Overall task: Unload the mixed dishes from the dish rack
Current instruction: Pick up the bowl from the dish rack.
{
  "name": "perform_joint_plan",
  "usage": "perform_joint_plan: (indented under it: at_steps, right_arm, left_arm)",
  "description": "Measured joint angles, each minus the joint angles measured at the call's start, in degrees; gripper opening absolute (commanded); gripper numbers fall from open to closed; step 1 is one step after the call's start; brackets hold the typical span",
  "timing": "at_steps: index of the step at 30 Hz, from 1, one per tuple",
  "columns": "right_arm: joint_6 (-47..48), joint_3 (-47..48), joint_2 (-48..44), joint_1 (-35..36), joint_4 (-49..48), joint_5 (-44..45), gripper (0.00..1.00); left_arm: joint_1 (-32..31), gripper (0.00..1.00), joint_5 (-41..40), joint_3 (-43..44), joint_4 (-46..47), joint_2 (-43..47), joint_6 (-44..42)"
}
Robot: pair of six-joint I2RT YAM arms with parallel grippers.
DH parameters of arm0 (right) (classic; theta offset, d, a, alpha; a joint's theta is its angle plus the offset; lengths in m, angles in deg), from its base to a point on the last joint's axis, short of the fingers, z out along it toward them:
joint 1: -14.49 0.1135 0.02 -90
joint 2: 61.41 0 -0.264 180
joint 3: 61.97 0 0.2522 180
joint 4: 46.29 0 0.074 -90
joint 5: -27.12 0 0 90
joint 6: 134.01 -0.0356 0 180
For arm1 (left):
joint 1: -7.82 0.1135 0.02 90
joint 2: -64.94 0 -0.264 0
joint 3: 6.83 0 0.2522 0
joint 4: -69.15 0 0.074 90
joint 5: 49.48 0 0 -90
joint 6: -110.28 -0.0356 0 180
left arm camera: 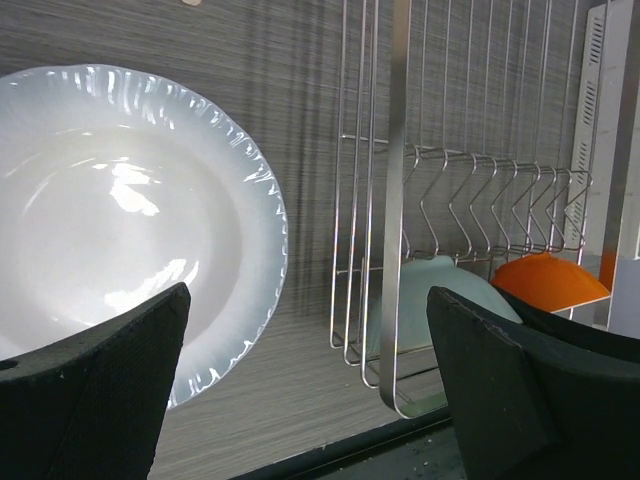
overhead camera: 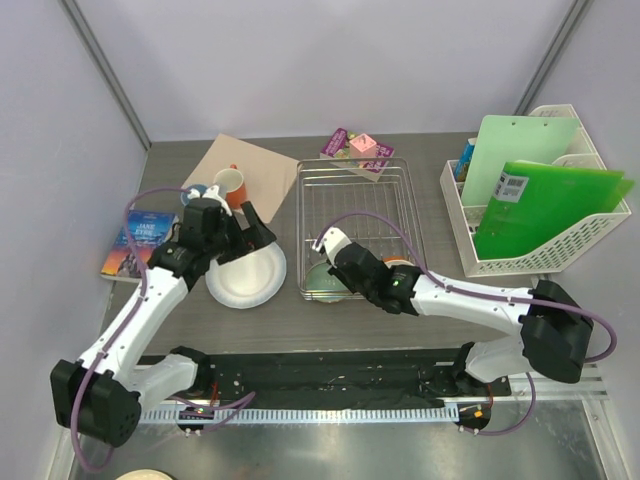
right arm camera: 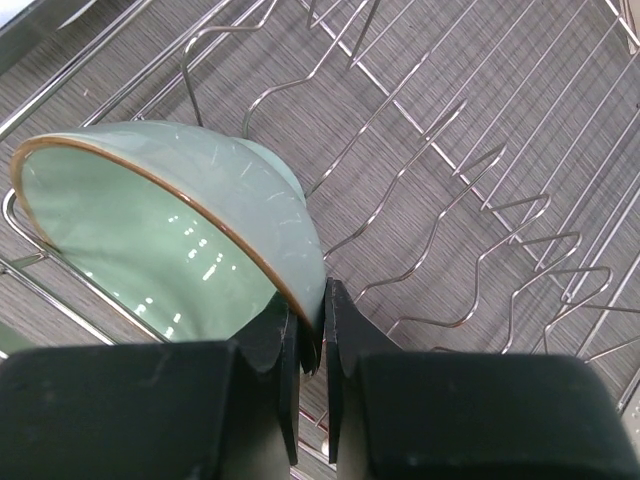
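The right gripper (right arm camera: 312,318) is clenched on the rim of the pale green bowl (right arm camera: 180,225), one finger inside and one outside. The bowl stands tilted on its edge among the wire prongs at the 7 o'clock corner of the dish rack (overhead camera: 355,195). Just beside it, toward 3 o'clock, the cream bowl (left arm camera: 550,282) lies in the rack with its orange outside showing. The left gripper (left arm camera: 308,330) hangs released, fingers wide, over the large white plate (left arm camera: 110,220). The plate lies flat on the bench (overhead camera: 280,330) at 9 o'clock of the rack. The orange-red mug (overhead camera: 230,186) and light-blue cup (overhead camera: 197,193) stand at 10 o'clock.
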Motion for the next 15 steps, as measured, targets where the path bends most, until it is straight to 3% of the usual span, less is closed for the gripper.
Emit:
perform_joint_plan:
  at_steps: [7, 15]
  right_arm:
    - [0.0, 0.3, 0.0, 0.0, 1.3, 0.1, 0.01]
    - [0.0, 0.3, 0.1, 0.0, 1.3, 0.0, 0.01]
  left_arm:
    - [-1.2, 0.99, 3.5, -1.8, 5.7, -7.1, 2.8]
    - [-6.6, 0.83, 2.5, 2.8, 8.0, -18.1, 2.7]
